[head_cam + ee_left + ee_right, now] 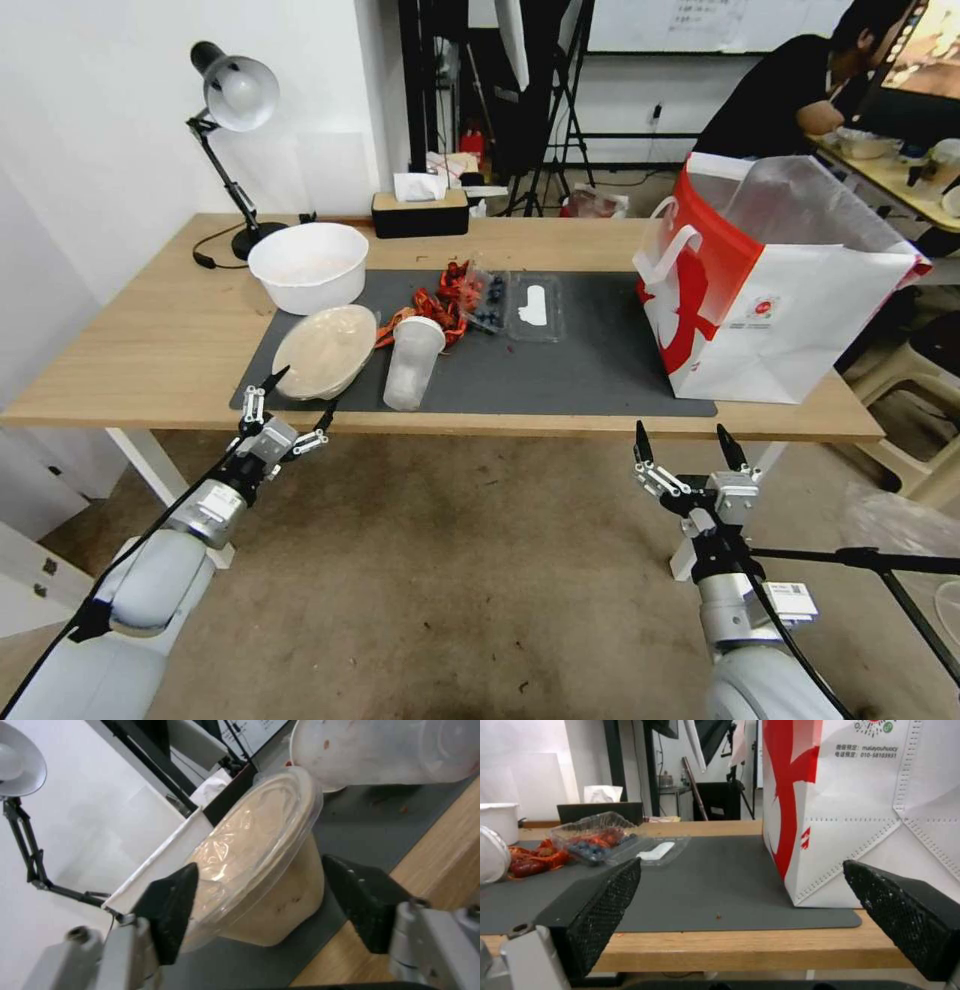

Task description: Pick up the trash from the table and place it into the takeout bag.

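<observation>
At lower left, my left gripper (298,392) spread open around the container (325,350) on the table (140,340) edge, pads not touching. My right gripper (688,448) waited open, lower right, below the bag (800,310). The domed lid looked slippery; an off-centre squeeze might tip it off the edge.

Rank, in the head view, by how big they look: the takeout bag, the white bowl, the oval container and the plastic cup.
1. takeout bag, clearly the largest.
2. white bowl and oval container: they look about alike, so I do not rank them.
3. plastic cup, the smallest.
</observation>
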